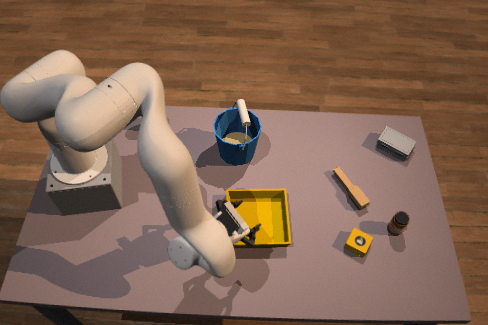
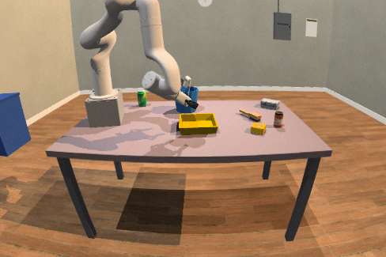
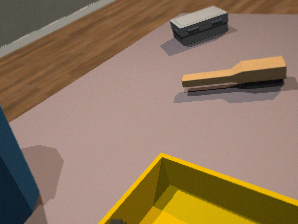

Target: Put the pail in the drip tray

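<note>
The blue pail (image 1: 238, 136) stands upright on the table behind the tray, its white-grip handle raised; it also shows in the exterior view (image 2: 187, 100), and its side fills the left edge of the wrist view (image 3: 12, 170). The yellow drip tray (image 1: 264, 216) lies empty in the middle of the table, and it also shows in the exterior view (image 2: 198, 122) and the wrist view (image 3: 210, 197). My gripper (image 1: 238, 221) (image 2: 191, 103) is open and empty, hovering over the tray's left side, above the table.
A wooden brush (image 1: 351, 188), a grey box (image 1: 396, 142), a dark jar (image 1: 398, 223) and a small yellow block (image 1: 358, 241) lie on the right half. A green can (image 2: 141, 97) stands near the arm's base (image 1: 82, 179).
</note>
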